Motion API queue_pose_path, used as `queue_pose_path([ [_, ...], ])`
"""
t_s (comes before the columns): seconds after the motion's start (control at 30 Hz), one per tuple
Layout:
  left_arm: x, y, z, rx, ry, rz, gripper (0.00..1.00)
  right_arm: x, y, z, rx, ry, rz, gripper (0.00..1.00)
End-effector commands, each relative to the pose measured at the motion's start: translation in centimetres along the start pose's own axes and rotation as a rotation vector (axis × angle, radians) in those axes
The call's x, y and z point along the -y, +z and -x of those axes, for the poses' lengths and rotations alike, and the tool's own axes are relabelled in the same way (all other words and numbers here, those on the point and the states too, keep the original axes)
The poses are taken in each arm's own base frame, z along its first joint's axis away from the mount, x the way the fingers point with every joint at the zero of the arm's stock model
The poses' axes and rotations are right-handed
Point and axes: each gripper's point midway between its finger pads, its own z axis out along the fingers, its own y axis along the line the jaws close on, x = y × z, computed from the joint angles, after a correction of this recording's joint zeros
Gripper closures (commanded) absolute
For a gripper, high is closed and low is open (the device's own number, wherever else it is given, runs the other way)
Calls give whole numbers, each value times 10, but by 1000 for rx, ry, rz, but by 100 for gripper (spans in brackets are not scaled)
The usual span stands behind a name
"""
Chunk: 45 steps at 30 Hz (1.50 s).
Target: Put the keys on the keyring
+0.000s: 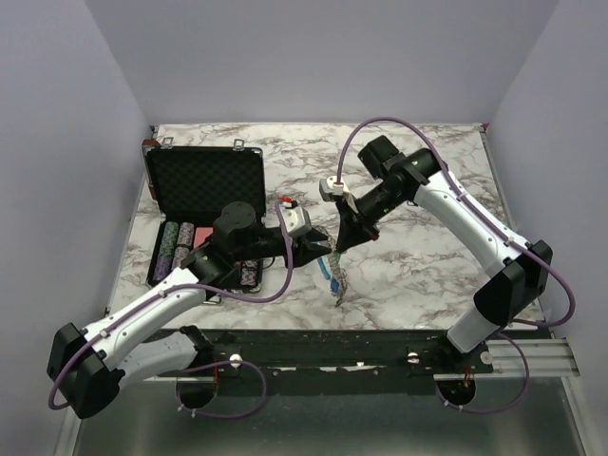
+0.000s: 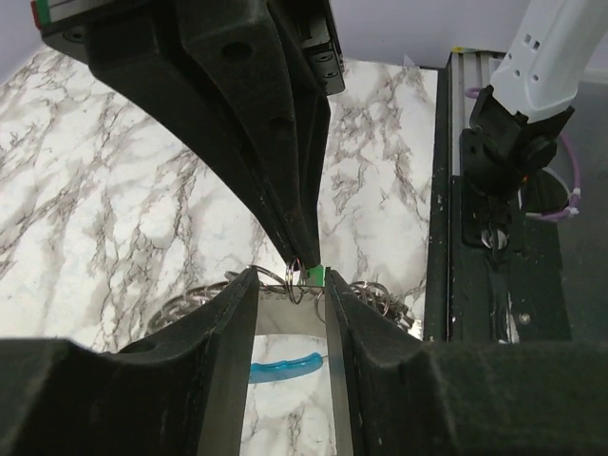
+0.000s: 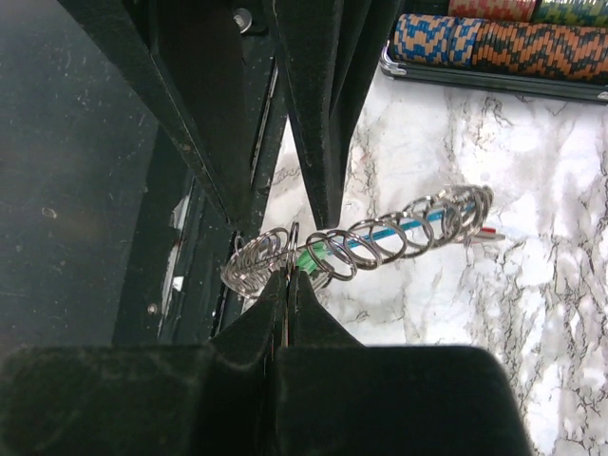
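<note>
The keyring hangs between both grippers over the marble, its blue segment (image 1: 332, 274) drooping with metal rings beside it. In the left wrist view my left gripper (image 2: 292, 287) is closing its fingers around a ring of the keyring, with the blue segment (image 2: 283, 367) between them. My right gripper (image 2: 304, 258) meets it from above, pinching a small split ring beside a green key head (image 2: 314, 275). In the right wrist view my right gripper (image 3: 290, 278) is shut on that ring. Several key rings (image 3: 399, 237) are linked together beside the blue segment. The left fingers (image 3: 323, 180) reach in from the side.
An open black foam-lined case (image 1: 204, 179) stands at the back left, with rows of poker chips (image 1: 176, 252) in its tray; the chips also show in the right wrist view (image 3: 494, 38). A black rail (image 1: 380, 350) runs along the near table edge.
</note>
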Motion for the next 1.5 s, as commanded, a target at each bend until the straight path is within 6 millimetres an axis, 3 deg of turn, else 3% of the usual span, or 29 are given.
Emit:
queue_pose_path([
  [0.0,8,-1,-15,-108,45,-86,59,-3,-4,7,11,-25,9,100],
  [0.63,7,15,-17,-138,-4,-121,77,-5,-1,5,17,-15,26,100],
  [0.87,4,16,-18,-152,-2,-111,100,-5,-1,4,17,-12,29,99],
  [1.1,-3,13,-18,-131,16,-43,100,-7,1,5,32,-3,36,99],
  [1.17,-8,10,-10,-76,22,0,100,-6,2,5,39,5,33,92],
  [1.47,-11,0,13,158,-83,78,100,-8,8,7,89,18,48,81],
])
